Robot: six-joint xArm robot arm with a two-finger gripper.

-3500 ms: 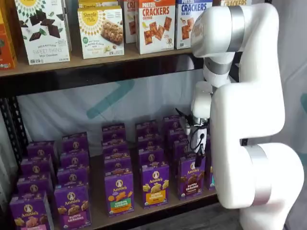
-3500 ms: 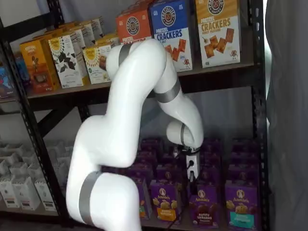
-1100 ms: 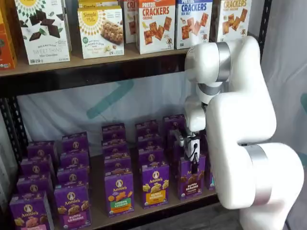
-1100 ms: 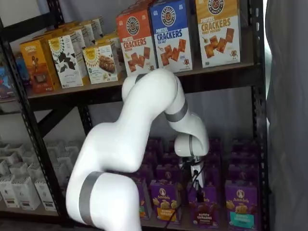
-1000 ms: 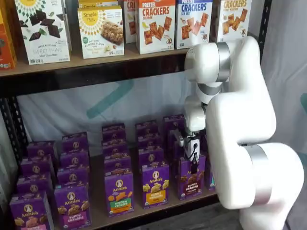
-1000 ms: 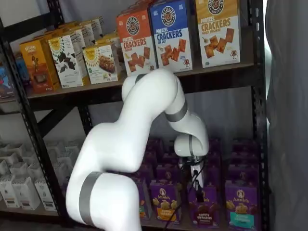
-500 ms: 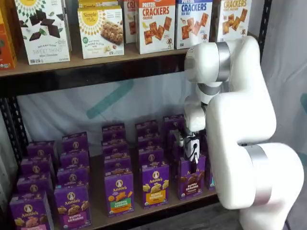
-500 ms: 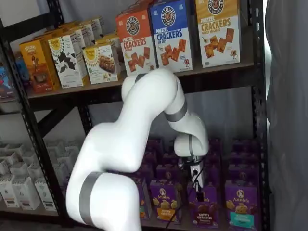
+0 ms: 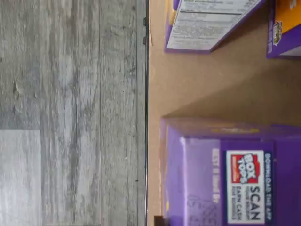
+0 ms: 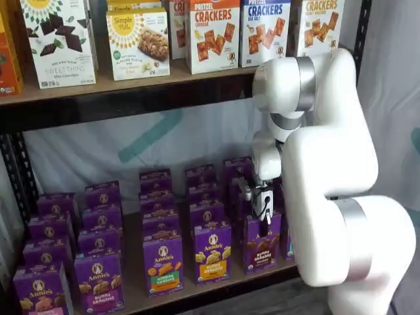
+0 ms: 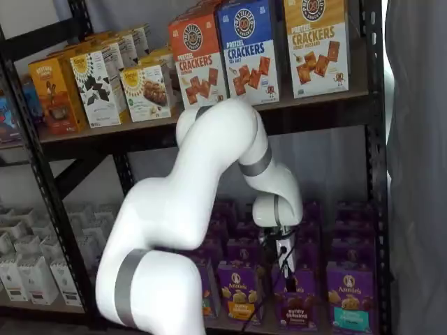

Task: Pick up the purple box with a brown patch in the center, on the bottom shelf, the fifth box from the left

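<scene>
My pincer [image 10: 264,222] hung low over the front of the bottom shelf [image 10: 197,287], right above the purple box [image 10: 261,243] with the brown band, which stood upright at the shelf's front edge. In both shelf views my black fingers and their cable came down to the top of that carton [image 11: 294,300], but I could not tell whether they were spread or pressed together, nor whether they touched it. To one side of the box stood the carton with the orange-yellow band [image 10: 212,253], near it with a narrow gap between; to the other, in a shelf view, stood the teal-banded carton [image 11: 348,296], also with a slim gap. Behind it more purple cartons [image 10: 238,172] ran back in a row toward the rear. In the wrist view a purple carton top [image 9: 235,181] with a Box Tops mark lay close beneath me, just inside the shelf's front edge [image 9: 146,113], beyond which the grey plank floor [image 9: 70,113] opened wide. A strip of bare brown board [image 9: 211,84] separated that carton from a neighbouring carton [image 9: 207,23]. Overhead, the upper board [image 10: 131,85] with its cracker boxes [image 10: 213,33] sat well above my wrist.
</scene>
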